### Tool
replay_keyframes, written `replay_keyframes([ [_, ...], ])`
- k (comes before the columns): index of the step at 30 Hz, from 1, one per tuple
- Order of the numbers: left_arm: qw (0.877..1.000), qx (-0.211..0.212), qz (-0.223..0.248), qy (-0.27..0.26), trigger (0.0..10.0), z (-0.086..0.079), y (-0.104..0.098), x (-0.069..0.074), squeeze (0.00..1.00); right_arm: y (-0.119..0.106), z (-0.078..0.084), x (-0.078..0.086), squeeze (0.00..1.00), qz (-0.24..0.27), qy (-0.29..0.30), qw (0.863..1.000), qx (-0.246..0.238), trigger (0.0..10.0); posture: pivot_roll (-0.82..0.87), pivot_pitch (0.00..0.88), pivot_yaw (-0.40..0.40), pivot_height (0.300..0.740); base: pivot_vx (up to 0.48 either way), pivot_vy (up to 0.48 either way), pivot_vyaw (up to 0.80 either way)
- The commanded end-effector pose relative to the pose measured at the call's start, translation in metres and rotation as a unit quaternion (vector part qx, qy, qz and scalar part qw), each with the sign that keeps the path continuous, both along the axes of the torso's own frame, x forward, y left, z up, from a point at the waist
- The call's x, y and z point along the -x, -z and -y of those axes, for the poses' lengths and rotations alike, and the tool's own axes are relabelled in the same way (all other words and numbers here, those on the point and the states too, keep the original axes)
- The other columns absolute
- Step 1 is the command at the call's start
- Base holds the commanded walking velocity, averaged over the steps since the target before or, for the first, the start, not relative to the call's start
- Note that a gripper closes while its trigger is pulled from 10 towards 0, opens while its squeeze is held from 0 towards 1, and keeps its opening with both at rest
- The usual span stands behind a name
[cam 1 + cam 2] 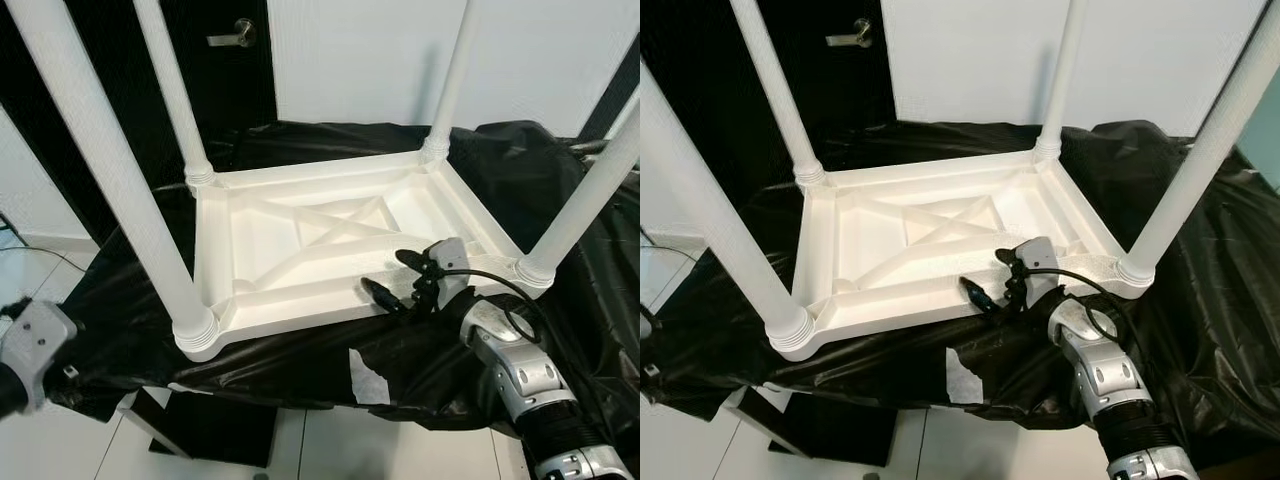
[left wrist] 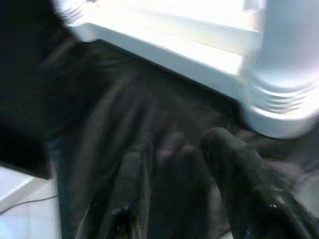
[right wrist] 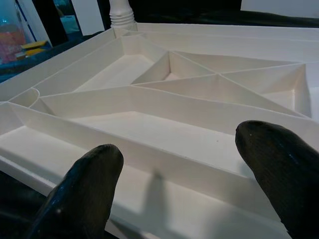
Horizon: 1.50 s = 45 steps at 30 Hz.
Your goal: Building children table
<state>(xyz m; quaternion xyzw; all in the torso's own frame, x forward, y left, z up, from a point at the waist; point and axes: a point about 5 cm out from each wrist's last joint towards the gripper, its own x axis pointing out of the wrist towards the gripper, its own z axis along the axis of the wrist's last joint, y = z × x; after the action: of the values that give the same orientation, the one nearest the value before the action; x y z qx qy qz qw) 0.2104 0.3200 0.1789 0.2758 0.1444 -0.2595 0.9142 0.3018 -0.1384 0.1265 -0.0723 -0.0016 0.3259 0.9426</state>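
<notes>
A white children's table [image 1: 330, 230] lies upside down on a black plastic sheet [image 1: 300, 350], its ribbed underside facing up. All of its legs stand upright, the near-left leg [image 1: 110, 170] closest to me. My right gripper [image 1: 390, 275] is open at the table's front rim, one finger [image 3: 84, 189] over the rim and the other finger [image 3: 284, 169] above the inner rib. My left gripper [image 2: 184, 199] is raised at the left, to the left of the near-left corner [image 2: 279, 109], with its blurred fingers apart over the black sheet. Its grey wrist [image 1: 35, 345] sits at the lower left.
A dark door with a metal handle [image 1: 232, 38] and a white wall stand behind the table. The sheet has a torn white patch [image 1: 368, 378] at its front edge. White floor tiles [image 1: 330, 445] lie below, with a thin cable [image 1: 40, 255] at the left.
</notes>
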Motion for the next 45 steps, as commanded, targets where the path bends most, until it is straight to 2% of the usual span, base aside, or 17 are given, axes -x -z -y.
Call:
replay_keyframes([
  [1,0.989,-0.006,0.099,-0.112,10.0,-0.016,-0.017,-0.016,0.00,0.001,-0.002,0.003,0.00,-0.008,-0.007,1.000,-0.001,10.0,0.07,0.000,-0.025,0.740,0.000,0.000,0.00],
  [8,0.969,0.061,0.190,-0.143,10.0,-0.016,-0.047,-0.050,0.00,0.003,-0.008,0.014,0.00,-0.017,-0.023,1.000,-0.010,10.0,0.06,0.000,-0.012,0.740,0.000,0.000,0.00],
  [9,0.960,0.107,0.209,-0.151,10.0,-0.014,-0.052,-0.062,0.00,0.003,-0.012,0.019,0.00,-0.015,-0.029,0.999,-0.013,10.0,0.05,0.000,-0.006,0.740,0.000,0.000,0.00],
  [10,0.960,0.107,0.209,-0.151,10.0,-0.014,-0.052,-0.062,0.00,0.003,-0.012,0.019,0.00,-0.015,-0.029,0.999,-0.013,10.0,0.05,0.000,-0.006,0.740,0.000,0.000,0.00],
  [11,0.953,0.139,0.222,-0.153,10.0,-0.012,-0.055,-0.070,0.00,0.003,-0.014,0.022,0.00,-0.014,-0.032,0.999,-0.016,10.0,0.04,0.000,-0.001,0.740,0.000,0.000,0.00],
  [13,0.939,0.210,0.223,-0.156,10.0,-0.002,-0.053,-0.094,0.00,0.004,-0.018,0.031,0.00,-0.006,-0.027,0.999,-0.020,10.0,0.02,0.000,0.010,0.740,0.000,0.000,0.00],
  [15,0.939,0.210,0.223,-0.156,10.0,-0.002,-0.053,-0.094,0.00,0.004,-0.018,0.031,0.00,-0.006,-0.027,0.999,-0.020,10.0,0.02,0.000,0.010,0.740,0.000,0.000,0.00],
  [18,0.933,0.253,0.212,-0.144,10.0,0.018,-0.049,-0.118,0.00,0.005,-0.018,0.042,0.00,-0.008,-0.021,0.999,-0.030,10.0,0.01,0.000,0.017,0.740,0.000,0.000,0.00],
  [21,0.933,0.261,0.211,-0.128,10.0,0.029,-0.049,-0.126,0.00,0.008,-0.017,0.046,0.00,-0.015,-0.019,0.999,-0.032,10.0,0.00,0.000,0.019,0.740,0.000,0.000,0.00],
  [22,0.934,0.272,0.209,-0.104,10.0,0.045,-0.050,-0.136,0.00,0.011,-0.015,0.053,0.00,-0.025,-0.018,0.999,-0.030,10.0,-0.01,0.000,0.021,0.740,0.000,0.000,0.00],
  [23,0.934,0.272,0.209,-0.104,10.0,0.045,-0.050,-0.136,0.00,0.011,-0.015,0.053,0.00,-0.025,-0.018,0.999,-0.030,10.0,-0.01,0.000,0.021,0.740,0.000,0.000,0.00],
  [24,0.934,0.279,0.208,-0.084,10.0,0.057,-0.051,-0.142,0.00,0.014,-0.014,0.057,0.00,-0.033,-0.016,0.999,-0.027,10.0,-0.01,0.000,0.021,0.740,0.000,0.000,0.00],
  [25,0.934,0.279,0.208,-0.084,10.0,0.057,-0.051,-0.142,0.00,0.014,-0.014,0.057,0.00,-0.033,-0.016,0.999,-0.027,10.0,-0.01,0.000,0.021,0.740,0.000,0.000,0.00],
  [30,0.934,0.289,0.206,-0.031,10.0,0.092,-0.057,-0.159,0.00,0.024,-0.010,0.067,0.00,-0.054,-0.006,0.998,-0.018,10.0,-0.02,0.000,0.027,0.740,0.000,0.000,0.00],
  [33,0.934,0.293,0.206,-0.019,10.0,0.099,-0.060,-0.162,0.00,0.026,-0.009,0.070,0.00,-0.059,-0.002,0.998,-0.017,10.0,-0.02,0.000,0.027,0.740,0.000,0.000,0.00],
  [34,0.933,0.297,0.200,0.015,10.0,0.112,-0.063,-0.164,0.00,0.030,-0.005,0.078,0.00,-0.071,0.008,0.997,-0.017,10.0,-0.02,0.000,0.027,0.740,0.000,0.000,0.00],
  [45,0.941,0.270,0.164,0.120,10.0,0.150,-0.051,-0.155,0.00,0.041,0.013,0.077,0.00,-0.112,0.107,0.987,-0.034,10.0,-0.04,0.000,0.036,0.740,0.000,0.000,0.00],
])
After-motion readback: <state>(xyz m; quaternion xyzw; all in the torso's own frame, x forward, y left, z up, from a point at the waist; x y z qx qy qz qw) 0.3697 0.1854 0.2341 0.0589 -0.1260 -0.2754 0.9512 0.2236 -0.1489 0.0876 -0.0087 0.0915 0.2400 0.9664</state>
